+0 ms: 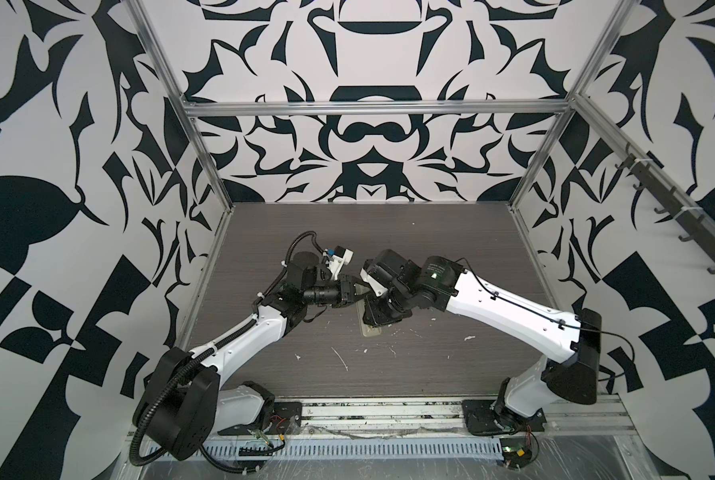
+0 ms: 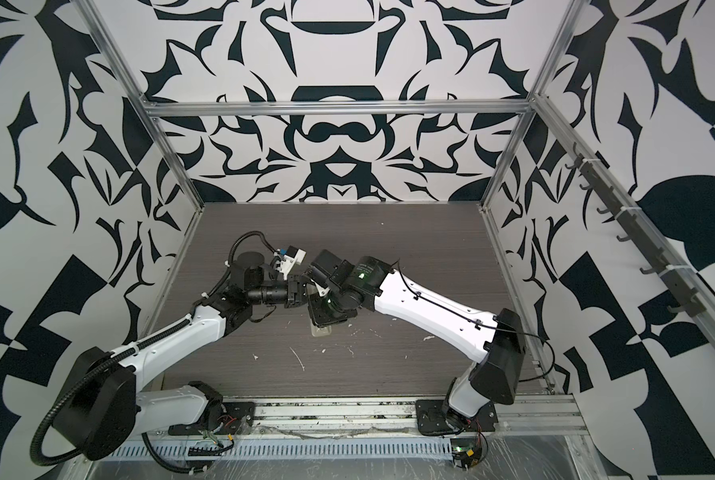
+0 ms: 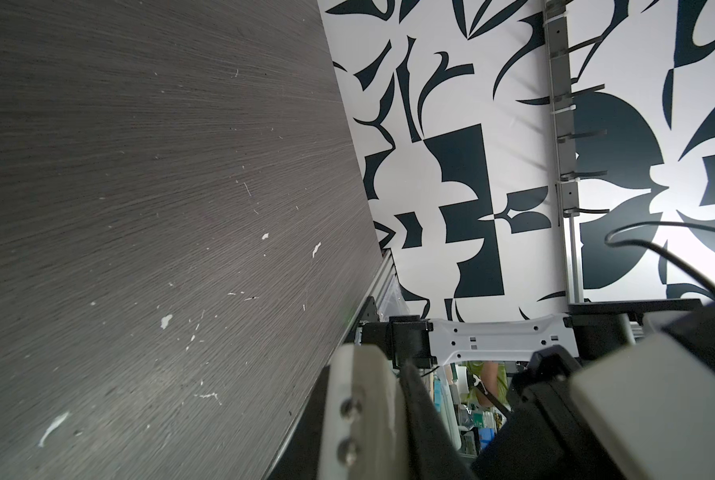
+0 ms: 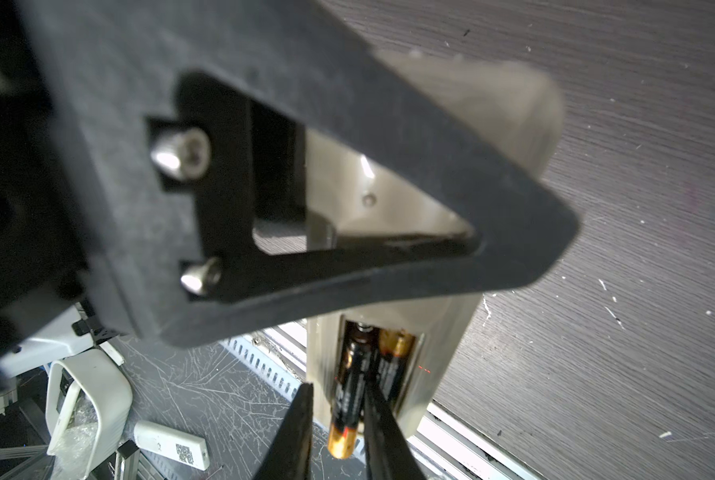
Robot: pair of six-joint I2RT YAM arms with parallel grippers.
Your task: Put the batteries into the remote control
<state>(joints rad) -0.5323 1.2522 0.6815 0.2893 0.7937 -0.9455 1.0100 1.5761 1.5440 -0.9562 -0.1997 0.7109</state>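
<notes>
Above mid-table, the remote control (image 4: 447, 340) is held, back up, in the left gripper. One battery (image 4: 395, 353) sits in the recess. The second battery (image 4: 347, 403) lies beside it, gold end riding high toward the near side. The right gripper (image 4: 339, 386) straddles it, jaws narrowly parted with a sliver of gap, so no real pinch, I'd say. The left gripper (image 1: 352, 294) is closed at the remote's far end, holding it off the table. That battery looks light, hard and slick, likely to roll. Take it mid-barrel, across its width.

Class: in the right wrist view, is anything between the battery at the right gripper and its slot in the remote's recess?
Nothing visible does. The battery sits between the fingers of the right gripper, its far end already in the recess of the remote control; the other battery lies beside it, not across it.
</notes>
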